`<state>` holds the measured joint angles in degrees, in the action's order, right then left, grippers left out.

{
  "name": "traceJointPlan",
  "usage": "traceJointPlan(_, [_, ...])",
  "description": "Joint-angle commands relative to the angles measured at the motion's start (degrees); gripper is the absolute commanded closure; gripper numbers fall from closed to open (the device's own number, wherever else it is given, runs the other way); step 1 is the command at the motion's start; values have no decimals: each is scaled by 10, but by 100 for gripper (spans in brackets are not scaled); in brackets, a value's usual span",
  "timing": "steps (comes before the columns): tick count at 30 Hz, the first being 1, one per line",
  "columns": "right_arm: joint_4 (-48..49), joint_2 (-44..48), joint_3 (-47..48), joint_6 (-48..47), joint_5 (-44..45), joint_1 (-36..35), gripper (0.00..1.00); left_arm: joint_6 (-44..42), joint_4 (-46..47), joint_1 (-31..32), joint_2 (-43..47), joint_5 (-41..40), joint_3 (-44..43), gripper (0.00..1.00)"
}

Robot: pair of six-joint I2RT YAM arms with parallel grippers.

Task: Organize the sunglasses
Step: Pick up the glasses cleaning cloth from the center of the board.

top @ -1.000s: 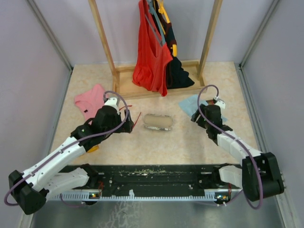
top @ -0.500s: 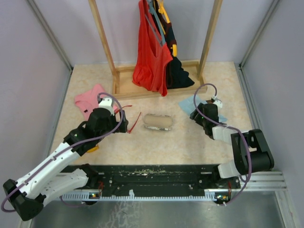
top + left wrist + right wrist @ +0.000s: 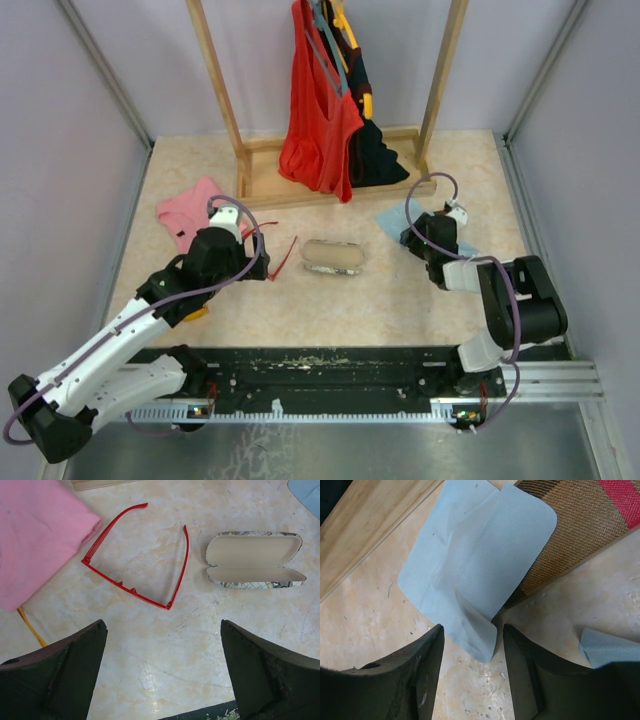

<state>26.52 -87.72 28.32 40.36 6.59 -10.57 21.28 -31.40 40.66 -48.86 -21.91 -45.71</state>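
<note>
The red-framed sunglasses [image 3: 125, 586] lie unfolded on the table, arms pointing away, just ahead of my left gripper [image 3: 165, 680]. That gripper is open, empty and above the table. In the top view the sunglasses [image 3: 283, 255] lie between my left gripper [image 3: 260, 265] and an open patterned glasses case [image 3: 333, 257], also seen in the left wrist view [image 3: 255, 560]. My right gripper [image 3: 472, 680] is open. The near corner of a light blue cloth [image 3: 470, 565] lies between its fingers, not pinched. In the top view my right gripper [image 3: 412, 240] is at the cloth [image 3: 392, 218].
A brown woven case with a red stripe [image 3: 580, 525] lies partly under the cloth. A second blue piece [image 3: 605, 647] shows at the right. A pink cloth [image 3: 190, 210] lies left of the sunglasses. A wooden rack [image 3: 330, 185] holds red and dark garments behind.
My left gripper drew back slightly to the left, off the sunglasses. My right arm folded in, with its gripper shifting slightly left toward the blue cloth.
</note>
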Motion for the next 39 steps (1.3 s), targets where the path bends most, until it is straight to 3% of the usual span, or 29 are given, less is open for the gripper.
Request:
traceJointPlan(1, [28, -17, 16, 8, 4, 6, 50, -6, 0, -4, -1, -5, 3, 0])
traceJointPlan(16, [56, -32, 20, 0, -9, 8, 73, -4, -2, -4, -2, -9, 4, 0])
traceJointPlan(26, [45, 10, 24, -25, -22, 8, 99, -3, -2, -4, -2, -9, 5, 0])
traceJointPlan(39, [-167, 196, 62, -91, -27, 8, 100, -5, 7, -4, 14, 2, 8, 0])
